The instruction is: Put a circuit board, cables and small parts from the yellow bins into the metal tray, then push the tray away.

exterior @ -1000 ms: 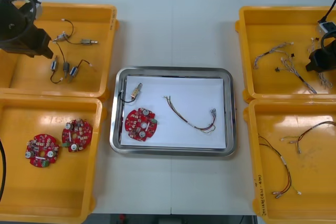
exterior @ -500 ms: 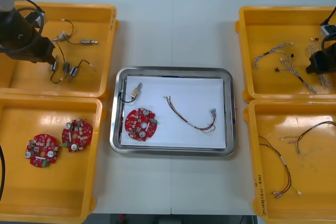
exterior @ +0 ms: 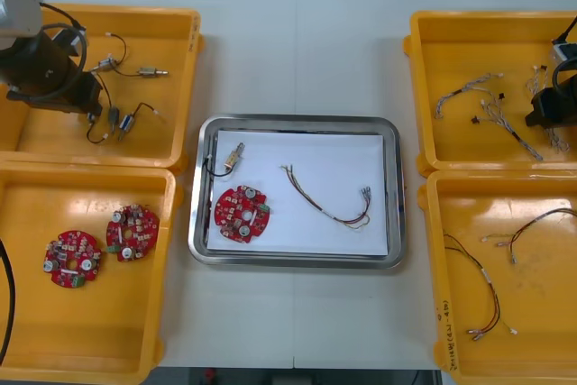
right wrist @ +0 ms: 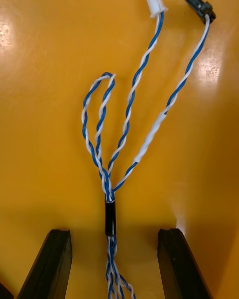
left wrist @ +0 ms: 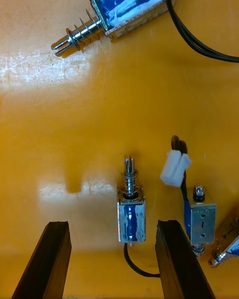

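My left gripper [left wrist: 110, 261] is open low over the floor of the far left yellow bin [exterior: 171, 146]. A small metal part [left wrist: 132, 219] with a black lead lies between its fingers. More small metal parts [left wrist: 201, 223] lie beside it. In the front view the left arm [exterior: 50, 69] covers that spot. My right gripper [right wrist: 115, 266] is open in the far right bin [exterior: 424, 87], with a twisted blue and white cable [right wrist: 110, 214] running between its fingers. The metal tray [exterior: 297, 120] holds a red circuit board [exterior: 242, 215], a small metal part [exterior: 234, 154] and a red and yellow cable [exterior: 329, 196].
Two red circuit boards [exterior: 72, 259] lie in the near left bin [exterior: 167, 313]. The near right bin [exterior: 437, 313] holds black and red and yellow cables [exterior: 491, 281]. More thin cables [exterior: 487, 101] lie in the far right bin beside the right arm [exterior: 552, 105].
My left arm has moved down in the far left bin, closer to the small metal parts. The right arm and the tray's contents have stayed still.
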`<action>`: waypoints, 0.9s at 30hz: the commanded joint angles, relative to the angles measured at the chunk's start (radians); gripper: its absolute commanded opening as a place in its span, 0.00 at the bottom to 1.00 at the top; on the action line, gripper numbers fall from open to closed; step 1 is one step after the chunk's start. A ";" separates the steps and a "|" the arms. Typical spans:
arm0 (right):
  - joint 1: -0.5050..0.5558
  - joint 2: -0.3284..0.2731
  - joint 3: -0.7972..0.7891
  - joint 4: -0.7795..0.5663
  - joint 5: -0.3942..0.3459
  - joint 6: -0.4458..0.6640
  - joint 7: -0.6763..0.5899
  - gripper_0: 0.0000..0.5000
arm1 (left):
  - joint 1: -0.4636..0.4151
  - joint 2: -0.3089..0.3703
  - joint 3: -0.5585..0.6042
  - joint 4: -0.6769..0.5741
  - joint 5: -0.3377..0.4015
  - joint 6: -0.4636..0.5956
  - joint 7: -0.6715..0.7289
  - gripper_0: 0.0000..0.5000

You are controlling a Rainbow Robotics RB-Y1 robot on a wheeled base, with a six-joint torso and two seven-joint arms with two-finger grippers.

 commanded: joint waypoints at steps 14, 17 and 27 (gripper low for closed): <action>0.053 0.020 -0.019 -0.003 -0.016 -0.002 -0.029 0.00 | -0.017 -0.021 -0.068 0.004 -0.011 -0.061 -0.024 1.00; 0.053 0.015 -0.019 -0.029 -0.010 0.012 -0.027 0.00 | -0.011 -0.021 -0.068 0.002 -0.013 -0.066 -0.026 1.00; 0.055 -0.020 -0.034 -0.268 0.105 0.260 -0.047 0.00 | 0.013 -0.021 -0.068 0.002 -0.017 -0.092 -0.029 1.00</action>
